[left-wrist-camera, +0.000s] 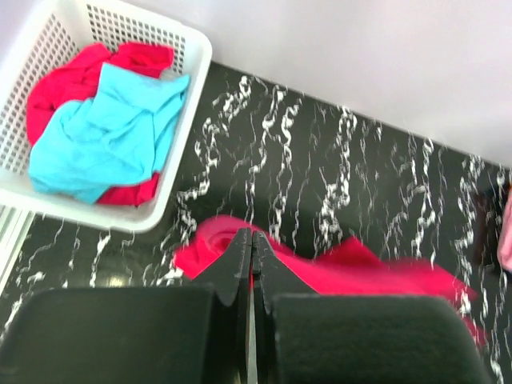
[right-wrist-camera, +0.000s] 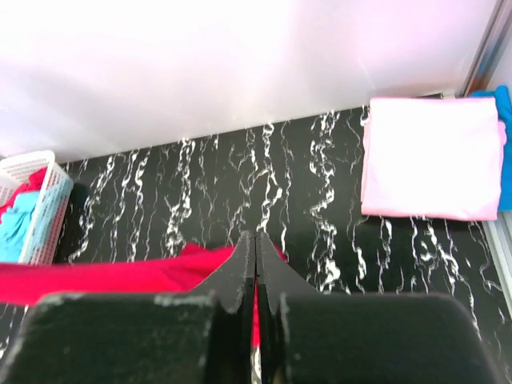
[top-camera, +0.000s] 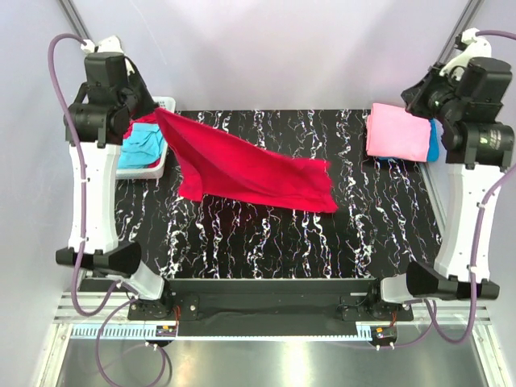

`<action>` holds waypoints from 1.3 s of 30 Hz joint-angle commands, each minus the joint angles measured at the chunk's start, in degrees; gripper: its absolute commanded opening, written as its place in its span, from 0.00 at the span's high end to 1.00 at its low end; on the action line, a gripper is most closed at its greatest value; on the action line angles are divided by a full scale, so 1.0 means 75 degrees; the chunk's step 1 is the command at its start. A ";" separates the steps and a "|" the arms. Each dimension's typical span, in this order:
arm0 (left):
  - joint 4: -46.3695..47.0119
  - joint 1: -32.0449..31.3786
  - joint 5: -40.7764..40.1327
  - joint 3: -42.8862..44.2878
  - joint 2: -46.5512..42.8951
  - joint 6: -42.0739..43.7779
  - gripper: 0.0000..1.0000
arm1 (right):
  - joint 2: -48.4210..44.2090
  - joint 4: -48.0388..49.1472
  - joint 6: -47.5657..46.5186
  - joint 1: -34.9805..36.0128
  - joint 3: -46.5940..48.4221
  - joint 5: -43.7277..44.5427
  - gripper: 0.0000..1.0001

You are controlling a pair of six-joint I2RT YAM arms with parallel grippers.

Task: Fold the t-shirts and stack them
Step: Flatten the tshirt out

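Heads up: your left gripper [left-wrist-camera: 252,234] is pinched shut on the crimson red soft cloth t-shirt [top-camera: 250,169], which stretches rightward over the black white-veined table [top-camera: 242,234], its free end nearer your right gripper [right-wrist-camera: 255,236], closed and seemingly empty.

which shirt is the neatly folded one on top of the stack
The pink shirt, a flat rectangle at the table's far right, lying on a blue shirt. The red shirt is stretched out unfolded, and those in the basket lie crumpled.
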 commanded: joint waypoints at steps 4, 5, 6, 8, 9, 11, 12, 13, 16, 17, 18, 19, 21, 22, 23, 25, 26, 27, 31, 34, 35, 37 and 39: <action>0.0390 0.0015 0.0338 -0.1343 -0.2156 0.0297 1.00 | -0.1373 -0.0381 -0.0082 0.0026 -0.0774 -0.0568 1.00; 0.0379 0.0015 0.0408 -0.1520 -0.2401 0.0285 1.00 | -0.1466 -0.0369 0.0057 0.0026 -0.1321 -0.0917 1.00; 0.0390 0.0015 0.0490 -0.1951 -0.2543 0.0227 1.00 | -0.1618 -0.0288 0.0140 0.0026 -0.1675 -0.1199 1.00; 0.0495 0.0015 0.0572 -0.2504 -0.2825 0.0156 1.00 | -0.1853 0.0086 0.0386 0.0026 -0.3121 -0.1888 1.00; 0.0659 0.0015 0.0573 -0.3121 -0.3139 0.0086 1.00 | -0.2121 0.0610 0.0561 0.0026 -0.3654 -0.2067 1.00; 0.0823 0.0004 0.0607 -0.3687 -0.3410 0.0051 1.00 | -0.2299 0.1279 0.0819 0.0038 -0.4940 -0.2394 0.96; 0.0917 0.0015 0.0631 -0.4131 -0.3597 0.0039 1.00 | -0.2334 0.1457 0.0879 0.0038 -0.5261 -0.2536 0.93; 0.0941 0.0004 0.0608 -0.4309 -0.3680 0.0027 1.00 | -0.2323 0.1622 0.0972 0.0061 -0.5531 -0.2630 0.89; 0.1000 0.0004 0.0514 -0.4824 -0.3891 -0.0020 1.00 | -0.2148 0.2220 0.1429 0.0271 -0.6096 -0.2818 0.75; 0.1012 0.0004 0.0468 -0.4943 -0.3939 -0.0066 1.00 | -0.2043 0.2325 0.1523 0.0377 -0.6213 -0.2853 0.75; 0.1023 0.0004 0.0455 -0.5153 -0.3986 -0.0148 1.00 | -0.1786 0.2512 0.1675 0.0494 -0.6272 -0.2842 0.75; 0.1093 0.0004 0.0455 -0.5283 -0.4056 -0.0184 1.00 | -0.1656 0.2653 0.1746 0.0797 -0.6342 -0.2796 0.75; 0.1152 -0.0008 0.0350 -0.5658 -0.4267 -0.0313 1.00 | -0.1165 0.3180 0.1922 0.1292 -0.6623 -0.2702 0.76; 0.1164 -0.0020 0.0211 -0.5798 -0.4325 -0.0359 1.00 | -0.0977 0.3391 0.1980 0.1582 -0.6705 -0.2759 0.77; 0.1152 -0.0031 0.0128 -0.5927 -0.4442 -0.0406 1.00 | -0.0569 0.3752 0.2074 0.1736 -0.6822 -0.2783 0.78; 0.1164 -0.0055 -0.0048 -0.6360 -0.4583 -0.0535 1.00 | -0.0157 0.4071 0.2075 0.2168 -0.6823 -0.2853 0.78; 0.1164 -0.0055 -0.0060 -0.6501 -0.4711 -0.0570 1.00 | 0.0054 0.4374 0.2098 0.2264 -0.6765 -0.2900 0.77; 0.1187 -0.0066 -0.0072 -0.6769 -0.4759 -0.0640 1.00 | 0.0497 0.4574 0.2121 0.2346 -0.6730 -0.3017 0.76; 0.1246 -0.0172 -0.0130 -0.7240 -0.4900 -0.0735 1.00 | 0.1554 0.5524 0.2297 0.2663 -0.6356 -0.3591 0.74; 0.1328 -0.0184 -0.0049 -0.7451 -0.4970 -0.0770 1.00 | 0.2479 0.6028 0.2484 0.2780 -0.5677 -0.4105 0.72; 0.1340 -0.0184 -0.0014 -0.7487 -0.4982 -0.0770 1.00 | 0.2725 0.6215 0.2566 0.2803 -0.5257 -0.4189 0.71; 0.1398 -0.0195 0.0092 -0.7569 -0.5005 -0.0770 1.00 | 0.3499 0.6322 0.2578 0.2897 -0.4786 -0.4423 0.70; 0.1480 -0.0195 0.0162 -0.7616 -0.4994 -0.0759 1.00 | 0.4260 0.6451 0.2544 0.3026 -0.4107 -0.4494 0.68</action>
